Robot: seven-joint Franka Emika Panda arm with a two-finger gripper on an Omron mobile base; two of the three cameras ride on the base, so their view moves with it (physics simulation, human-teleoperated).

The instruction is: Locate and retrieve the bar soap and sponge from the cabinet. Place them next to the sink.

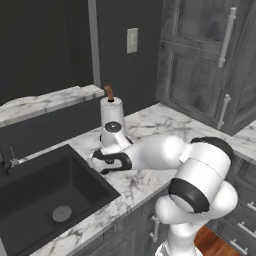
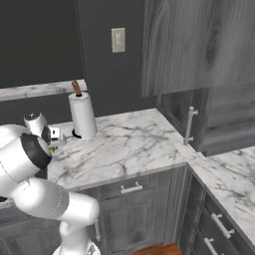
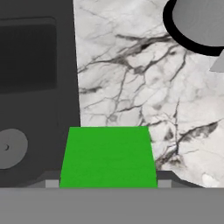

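The gripper (image 3: 108, 183) holds the sponge (image 3: 108, 156) between its fingertips, the green block spanning the gap. Below it lies white marble counter (image 3: 131, 78), with the sink (image 3: 35, 87) just to one side, its drain (image 3: 11, 148) near. A paper towel roll (image 1: 111, 111) stands just beyond; whether the sponge touches the counter is unclear.

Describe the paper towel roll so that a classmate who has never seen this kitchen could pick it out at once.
Start at the dark sink set into the white marble counter. Move along the counter towards the dark back wall with its pale switch plate. There stands the paper towel roll: an upright white cylinder on a black base with a brown wooden peg on top, the tallest thing standing on the marble.
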